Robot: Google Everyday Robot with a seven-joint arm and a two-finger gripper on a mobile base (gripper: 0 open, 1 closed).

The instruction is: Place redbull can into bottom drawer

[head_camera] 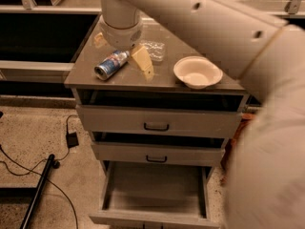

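The redbull can point(111, 64), blue and silver, lies on its side on the left part of the grey cabinet top point(86, 70). My gripper point(123, 56) hangs from the thick white arm just above and behind the can. One yellowish finger point(143, 62) is right of the can and the other shows at the wrist's left; they stand apart, holding nothing. The bottom drawer point(155, 194) is pulled out below, and its grey inside holds nothing.
A white bowl point(198, 72) sits on the right of the cabinet top. A clear plastic bottle point(153, 49) lies behind the gripper. The two upper drawers with black handles point(156, 126) are ajar. Cables and a black pole point(38, 190) lie on the floor at left.
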